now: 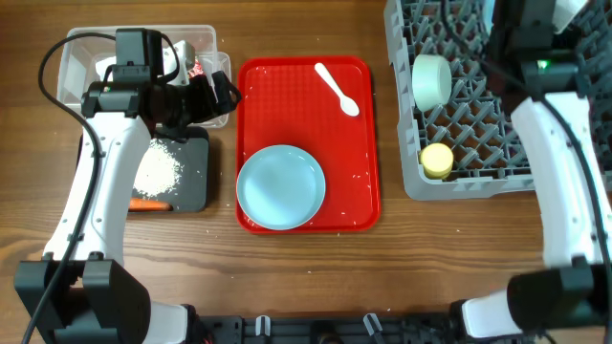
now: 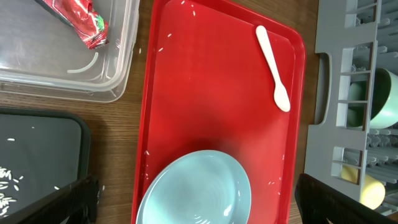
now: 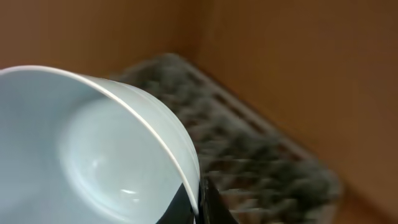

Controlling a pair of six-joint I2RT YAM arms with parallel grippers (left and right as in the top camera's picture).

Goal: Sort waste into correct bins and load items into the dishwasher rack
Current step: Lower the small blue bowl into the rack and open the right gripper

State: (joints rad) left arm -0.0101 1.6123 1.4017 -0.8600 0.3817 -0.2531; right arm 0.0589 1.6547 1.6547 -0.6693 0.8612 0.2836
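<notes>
Small pale blue bowl (image 3: 93, 155) — rim clamped in right tool (image 3: 198, 206); left tool (image 2: 202, 202) apart, empty; large pale blue plate (image 1: 280, 186), white plastic spoon (image 1: 337, 88) not yet racked.

Two bowls (image 1: 432, 81); one plate (image 1: 280, 186); one cup (image 1: 437, 160)

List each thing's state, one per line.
plate, empty, on red tray
spoon, lying on red tray
racked bowl, on its side
yellow cup, racked, on its side
held bowl, gripped at rim
red wrapper, in clear tub
rice, scattered on black tray
left pincer, open
right pincer, shut on held bowl
</notes>
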